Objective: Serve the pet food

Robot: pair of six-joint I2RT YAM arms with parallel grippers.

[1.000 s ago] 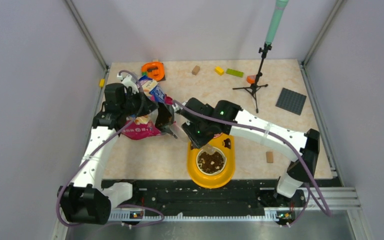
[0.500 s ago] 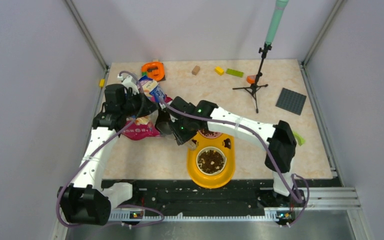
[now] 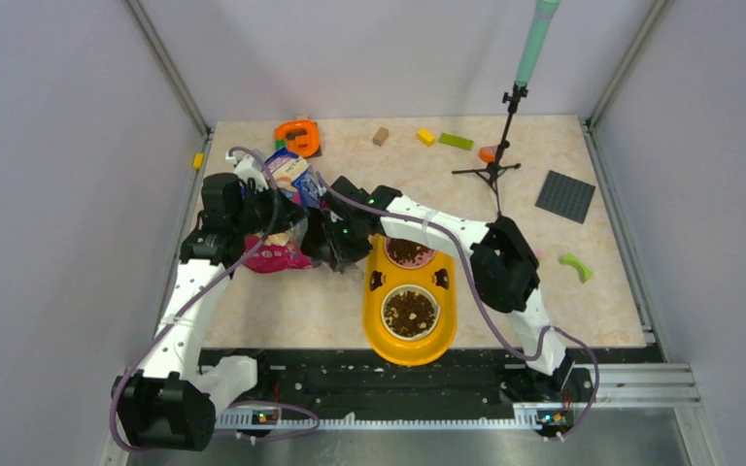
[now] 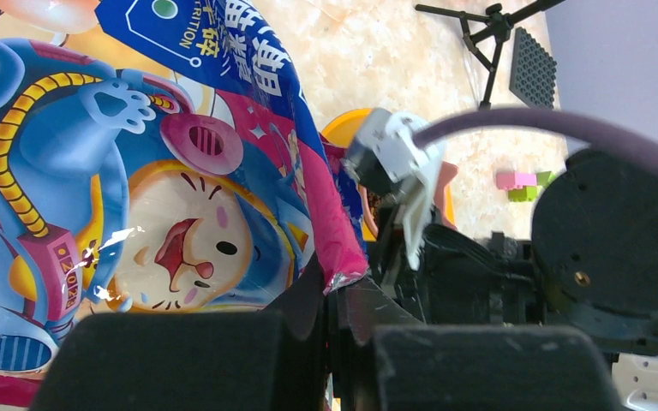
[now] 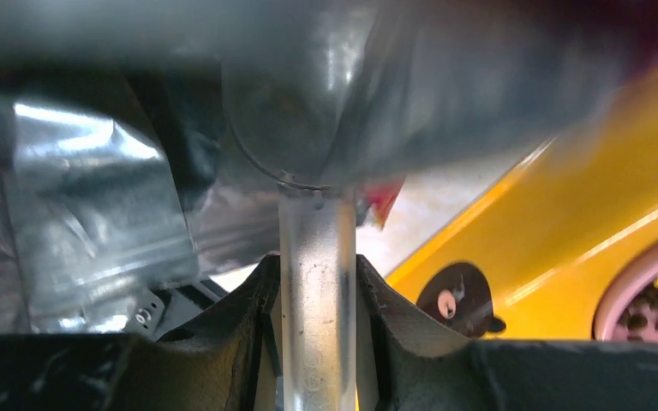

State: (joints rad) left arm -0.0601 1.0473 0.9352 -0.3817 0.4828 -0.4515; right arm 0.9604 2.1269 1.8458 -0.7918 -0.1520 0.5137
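Pet food [image 3: 410, 313] fills the feeder's [image 3: 410, 355] bowls; where's the scoop [image 5: 317, 274]?
Pinched by its handle in the right jaws, bowl at the bag's [image 4: 180, 223] mouth; the bag lies just left of them, clamped in the shut left jaws.
And a second ago?
Scoop over the feeder's left edge.

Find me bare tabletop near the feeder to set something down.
Bare table between the left arm and the yellow feeder; another patch right of the right arm, nearer than the green piece. Crowded at the food bag, where both arms meet.
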